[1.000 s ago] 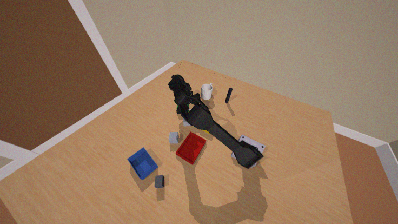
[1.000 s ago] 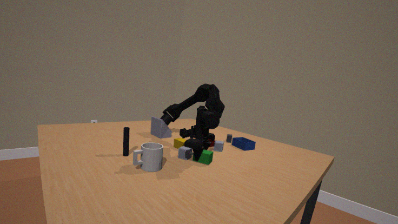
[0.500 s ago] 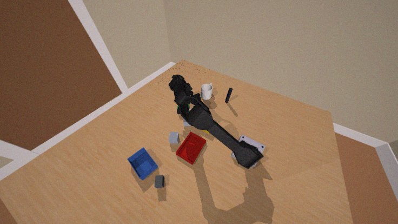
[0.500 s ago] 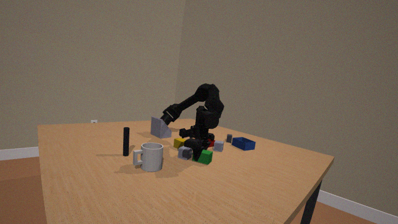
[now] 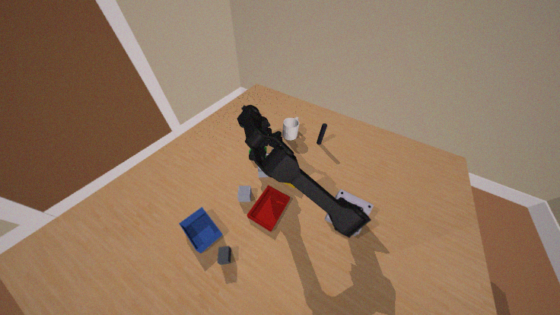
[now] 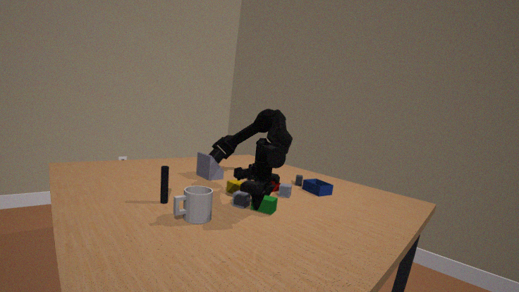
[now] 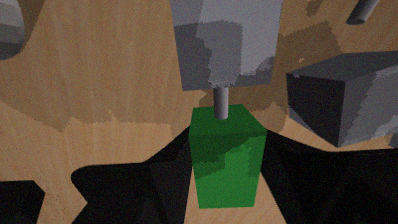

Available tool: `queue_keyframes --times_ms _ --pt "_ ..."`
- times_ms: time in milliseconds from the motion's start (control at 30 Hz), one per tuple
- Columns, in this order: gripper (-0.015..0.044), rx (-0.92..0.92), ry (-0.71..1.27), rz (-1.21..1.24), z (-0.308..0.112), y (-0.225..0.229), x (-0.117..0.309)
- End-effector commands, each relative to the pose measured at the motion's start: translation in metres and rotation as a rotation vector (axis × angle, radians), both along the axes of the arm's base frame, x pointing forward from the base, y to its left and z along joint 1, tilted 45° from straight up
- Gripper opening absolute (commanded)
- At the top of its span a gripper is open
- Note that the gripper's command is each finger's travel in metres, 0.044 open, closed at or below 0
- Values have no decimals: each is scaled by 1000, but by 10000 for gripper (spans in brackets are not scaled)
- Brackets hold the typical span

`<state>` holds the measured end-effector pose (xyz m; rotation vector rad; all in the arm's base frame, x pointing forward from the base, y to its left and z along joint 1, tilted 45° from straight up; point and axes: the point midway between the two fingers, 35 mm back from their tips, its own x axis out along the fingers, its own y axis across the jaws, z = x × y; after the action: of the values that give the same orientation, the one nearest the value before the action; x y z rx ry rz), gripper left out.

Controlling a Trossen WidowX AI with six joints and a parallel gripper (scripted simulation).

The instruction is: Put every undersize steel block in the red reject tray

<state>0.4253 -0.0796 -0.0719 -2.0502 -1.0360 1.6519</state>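
Left to right in the exterior view, a black cylinder (image 5: 322, 134) (image 6: 164, 184) stands upright nearest the left edge of the tabletop (image 5: 431, 195) (image 6: 144, 247) (image 7: 100, 90). Beside it, closer to the near edge, is a mug (image 5: 290, 128) (image 6: 197, 204) (image 7: 10, 30). Farther back, towards the far edge, a pale wedge-shaped mount (image 6: 208, 166) carries the arm (image 5: 316, 193) (image 6: 269, 121), which climbs to a high elbow, then folds down steeply to the wrist. A yellow block (image 5: 289, 184) (image 6: 233, 185) lies between mount and pincer.

The pincer (image 5: 257, 151) (image 6: 261, 201) (image 7: 218, 127) is low, its fingers about half open and clamped on both sides of the green GO gauge (image 5: 257, 149) (image 6: 268, 204) (image 7: 227, 165). In the wrist view, the gauge's grey pin points at a steel block (image 7: 227, 45) straight ahead and meets its lower edge; whether the tip is in the bore cannot be told. A second steel block (image 7: 345, 100) sits to the right there.

Past the pincer, towards the right edge, come the red reject tray (image 5: 259, 223) (image 6: 276, 186), another steel block (image 5: 244, 193) (image 6: 285, 190), a small dark block (image 5: 224, 255) (image 6: 299, 180) and the blue tray (image 5: 211, 243) (image 6: 324, 190).
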Motion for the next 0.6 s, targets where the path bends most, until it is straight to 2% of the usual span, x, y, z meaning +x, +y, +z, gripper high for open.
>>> queue_keyframes --times_ms 0,567 --pt "0 -2 -3 -3 2 -1 3" --pt "0 -4 -4 -4 4 -1 10"
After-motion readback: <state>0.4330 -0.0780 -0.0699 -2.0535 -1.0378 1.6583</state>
